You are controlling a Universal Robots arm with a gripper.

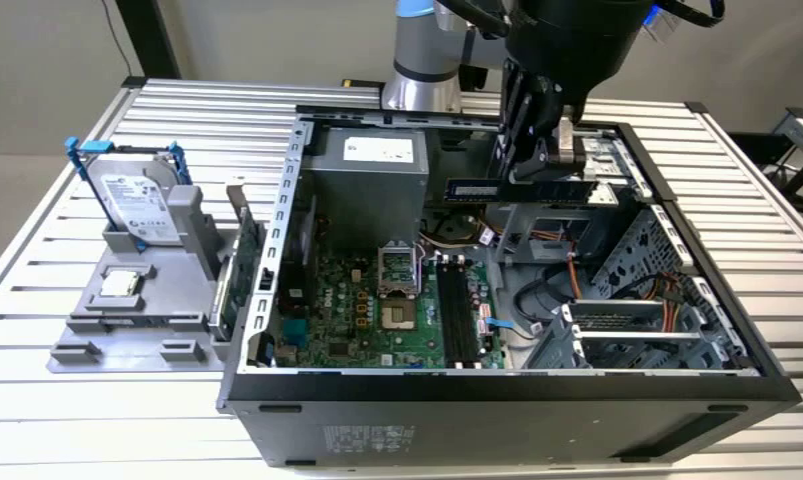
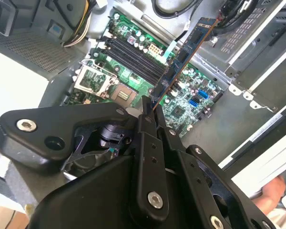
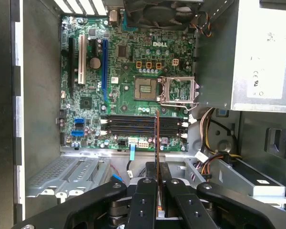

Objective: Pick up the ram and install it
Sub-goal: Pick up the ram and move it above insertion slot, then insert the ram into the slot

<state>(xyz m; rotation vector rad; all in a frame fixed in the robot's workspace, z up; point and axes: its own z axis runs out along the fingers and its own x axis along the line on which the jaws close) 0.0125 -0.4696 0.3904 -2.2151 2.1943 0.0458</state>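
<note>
Gripper (image 3: 157,167) clamped on ram (image 1: 488,188). Stick hung in air, long edge down, over far edge of open computer case (image 1: 508,395), just beside power supply (image 1: 368,165). Motherboard (image 3: 119,71) lay below. In first wrist view, ram crossed over black slots (image 3: 133,125), not seated.

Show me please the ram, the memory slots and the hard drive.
the ram (image 2: 188,47), second wrist view, middle of the stick.
the memory slots (image 3: 128,125), first wrist view, on one black slot.
the hard drive (image 1: 141,205), exterior view, on its silver face.

Slatted table (image 1: 81,425) bears case (image 1: 508,392), grey stand (image 1: 124,332).
</note>
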